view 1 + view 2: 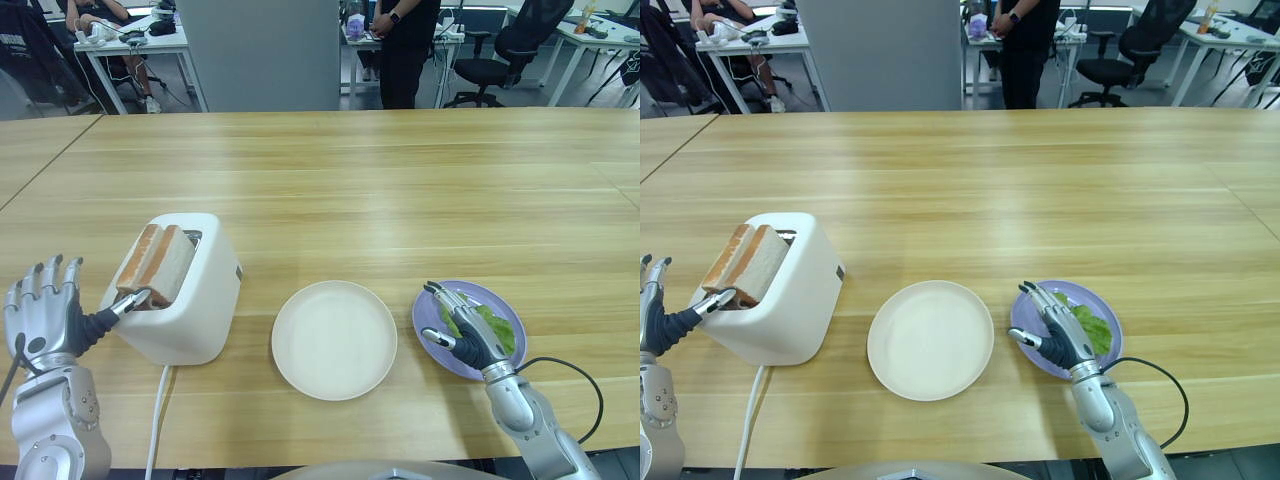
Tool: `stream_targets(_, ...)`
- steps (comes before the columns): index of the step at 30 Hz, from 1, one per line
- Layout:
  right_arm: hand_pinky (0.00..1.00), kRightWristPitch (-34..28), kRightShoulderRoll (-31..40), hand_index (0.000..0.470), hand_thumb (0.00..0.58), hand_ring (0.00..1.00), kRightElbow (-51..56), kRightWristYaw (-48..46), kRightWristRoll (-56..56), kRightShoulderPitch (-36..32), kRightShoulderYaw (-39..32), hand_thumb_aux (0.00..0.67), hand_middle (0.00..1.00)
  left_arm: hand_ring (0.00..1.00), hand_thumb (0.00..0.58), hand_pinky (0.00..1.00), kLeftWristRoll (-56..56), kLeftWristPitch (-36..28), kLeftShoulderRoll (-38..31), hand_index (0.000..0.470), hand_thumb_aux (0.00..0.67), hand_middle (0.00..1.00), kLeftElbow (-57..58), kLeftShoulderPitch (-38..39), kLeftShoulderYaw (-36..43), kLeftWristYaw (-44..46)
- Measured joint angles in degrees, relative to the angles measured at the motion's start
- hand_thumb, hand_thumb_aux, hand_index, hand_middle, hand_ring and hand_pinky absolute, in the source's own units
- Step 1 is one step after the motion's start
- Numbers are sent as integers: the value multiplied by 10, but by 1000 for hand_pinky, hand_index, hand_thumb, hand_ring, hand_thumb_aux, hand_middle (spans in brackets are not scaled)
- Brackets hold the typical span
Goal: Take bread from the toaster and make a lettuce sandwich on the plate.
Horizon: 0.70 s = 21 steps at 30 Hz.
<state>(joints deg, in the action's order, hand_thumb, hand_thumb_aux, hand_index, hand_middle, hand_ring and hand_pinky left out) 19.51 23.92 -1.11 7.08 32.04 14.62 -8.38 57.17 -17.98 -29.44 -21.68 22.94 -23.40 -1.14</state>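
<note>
In the left eye view we see the white toaster [185, 295] on the wooden surface [380, 180], with two bread slices [158, 262] standing up out of its slot. The left hand [45, 310] is beside it, fingers spread and released, thumb tip touching the nearer slice. The white plate [334, 340] lies just right of the toaster.

In the right eye view we see the right hand [1060, 335] flat and released over the lettuce [1095, 328] on the purple plate [1113, 318], grasping nothing.
</note>
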Motion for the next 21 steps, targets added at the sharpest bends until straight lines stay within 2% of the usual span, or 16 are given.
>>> stream_targets(10,0,0,0,0,0,0,1,-1,-2,-5,0,0,0,0,0,0,-11,-2,-8,0,0,0,29,-6,0,-7)
stream_targets(21,0,0,-1,0,0,0,1,0,-2,-1,2,0,0,0,0,0,-15,-9,15,0,0,0,21,-71,49,-9)
